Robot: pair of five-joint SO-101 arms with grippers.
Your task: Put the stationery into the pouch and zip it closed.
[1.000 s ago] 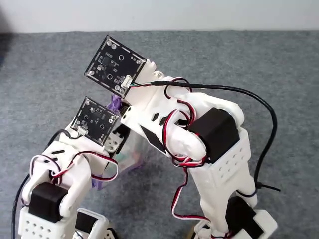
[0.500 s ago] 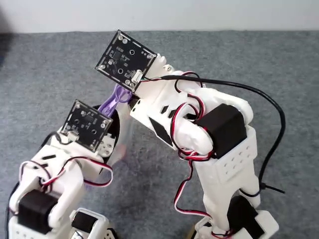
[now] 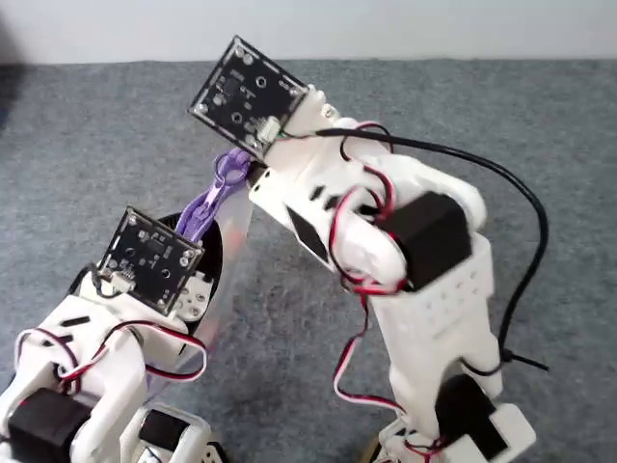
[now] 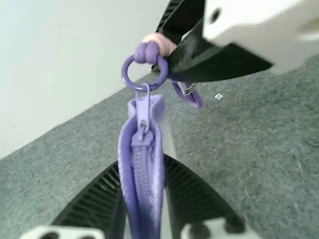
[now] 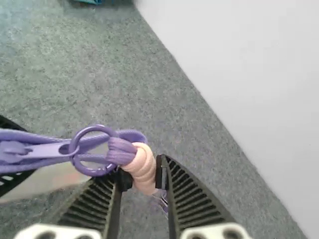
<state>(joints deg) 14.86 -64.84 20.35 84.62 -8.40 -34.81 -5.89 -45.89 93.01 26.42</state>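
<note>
Right tool (image 5: 140,168) clamped on zip pull (image 5: 119,148), left tool (image 4: 142,189) gripping pouch (image 4: 144,147); arms have drawn apart, zip looks nearly closed.

Grey felt-like table cover (image 3: 540,125) — plain pale wall (image 3: 386,29) behind.

Looks like a robotics lab or hobby test bench, not a lived-in room. Shown by a table covered in coarse grey felt matting (image 3: 540,125) and backed by a bare white wall (image 3: 405,29). Shown too by two white plastic arms (image 3: 434,318) built of printed-looking parts, with black motor blocks (image 3: 429,241) set into the joints. Bare camera circuit boards (image 3: 249,95) mounted uncovered, red, white and black servo wires (image 3: 334,241) looping loose in the open, and a thick black cable (image 3: 525,212) trailing above the matting.
</note>
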